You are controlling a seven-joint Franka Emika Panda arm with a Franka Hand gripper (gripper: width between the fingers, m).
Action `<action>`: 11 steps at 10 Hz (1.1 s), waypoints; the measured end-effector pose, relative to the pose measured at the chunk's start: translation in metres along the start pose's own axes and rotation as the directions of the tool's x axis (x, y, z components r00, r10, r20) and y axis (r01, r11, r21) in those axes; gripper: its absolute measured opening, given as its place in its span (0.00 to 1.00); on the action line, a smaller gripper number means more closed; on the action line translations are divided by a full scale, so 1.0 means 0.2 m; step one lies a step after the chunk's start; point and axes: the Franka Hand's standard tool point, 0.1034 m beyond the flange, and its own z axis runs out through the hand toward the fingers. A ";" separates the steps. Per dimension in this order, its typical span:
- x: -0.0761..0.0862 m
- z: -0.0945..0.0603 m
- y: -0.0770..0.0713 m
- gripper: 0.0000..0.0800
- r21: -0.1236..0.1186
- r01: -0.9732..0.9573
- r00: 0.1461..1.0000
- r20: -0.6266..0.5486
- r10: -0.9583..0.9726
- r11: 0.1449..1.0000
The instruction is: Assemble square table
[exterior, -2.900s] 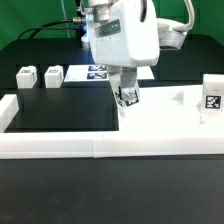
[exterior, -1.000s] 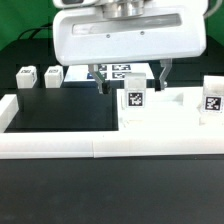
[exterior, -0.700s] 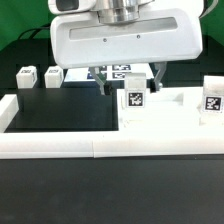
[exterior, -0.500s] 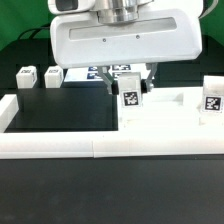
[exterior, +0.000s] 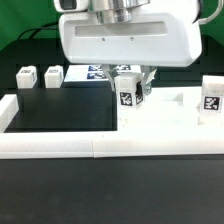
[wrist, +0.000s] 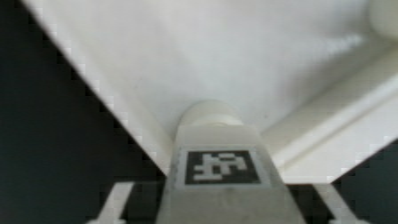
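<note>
1. Standing here, I can read no words, brand names or numbers anywhere; the only signs are square black-and-white marker tags.
2. One tag faces outward on the held leg block [exterior: 127, 93], gripped in the hand [exterior: 129, 95]; the wrist view shows it blurred.
3. Another sits on the far leg block [exterior: 210, 97], at the exterior view's right.
4. The two small blocks [exterior: 26, 77] [exterior: 53, 75] each carry a tag.
5. The marker board [exterior: 97, 72] shows printed tags, seemingly several, partly hidden.

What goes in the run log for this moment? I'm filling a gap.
gripper: shut on leg block | where: at square slab | idle: two loose leg blocks, exterior view's left
</note>
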 end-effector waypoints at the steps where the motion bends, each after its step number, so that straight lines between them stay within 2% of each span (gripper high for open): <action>1: 0.00 0.00 -0.02 0.36 -0.008 -0.137 0.990 0.015 0.137 0.991; 3: 0.01 0.01 -0.04 0.36 -0.029 -0.374 0.927 0.033 0.375 0.927; 4: 0.01 0.01 -0.04 0.36 -0.018 -0.539 0.841 0.048 0.539 0.842; 5: 0.02 0.02 -0.04 0.36 0.006 -0.661 0.750 0.061 0.659 0.751; 7: 0.01 0.02 -0.04 0.36 0.007 -0.613 0.789 0.059 0.612 0.790; 8: 0.01 0.02 -0.04 0.59 0.006 -0.608 0.793 0.059 0.606 0.794; 9: 0.00 0.02 -0.03 0.59 -0.005 -0.444 0.895 0.051 0.444 0.896; 10: -0.01 0.01 -0.04 0.76 -0.006 -0.281 0.959 0.045 0.281 0.960; 11: -0.01 0.02 -0.04 0.80 -0.006 -0.241 0.969 0.045 0.241 0.970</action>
